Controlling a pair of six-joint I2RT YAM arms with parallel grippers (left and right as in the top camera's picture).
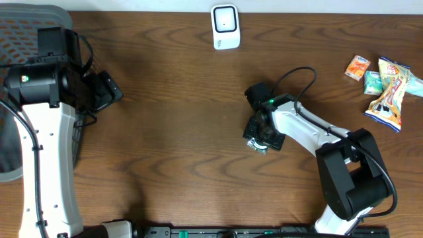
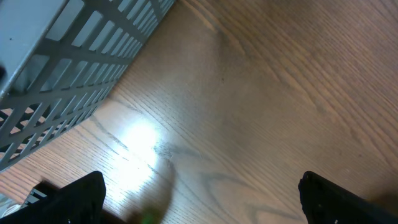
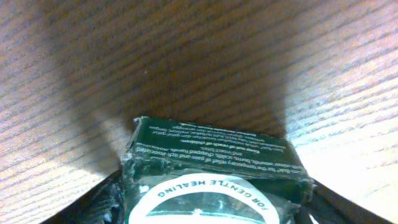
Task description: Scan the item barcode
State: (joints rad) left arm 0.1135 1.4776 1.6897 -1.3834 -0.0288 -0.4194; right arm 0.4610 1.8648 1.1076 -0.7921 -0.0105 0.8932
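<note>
Located the green box (image 3: 211,165) near the middle of the wooden surface (image 1: 172,139), directly under the right claw (image 1: 263,137) and well apart from the white scanner (image 1: 225,26) standing at the far edge. Read white print on the box's dark green faces, including "FOR GENTLE HEALING" on a curved band on the upper face. Found the box lying between the right claw's fingers (image 3: 102,205), one dark finger showing at each lower corner of the right wrist view, both close against the box's sides. Cannot tell whether those fingers press on the box or merely flank it. Cannot tell either whether the box rests on the surface or hangs just above it. Saw only a small corner of the box past the claw in the overhead view.

Found the left claw (image 2: 202,199) spread wide, fingertips at the two lower corners of the left wrist view, with wood grain, a bright glare patch and a small green spot between them. Placed it at the left side of the surface, just beside a grey mesh basket (image 2: 68,68).

Noted a cluster of snack packets (image 1: 390,89) at the far right corner, well apart from the box, with a small orange packet (image 1: 357,67) at the cluster's left. Noted a black cable (image 1: 297,74) looping above the right arm (image 1: 310,129).
</note>
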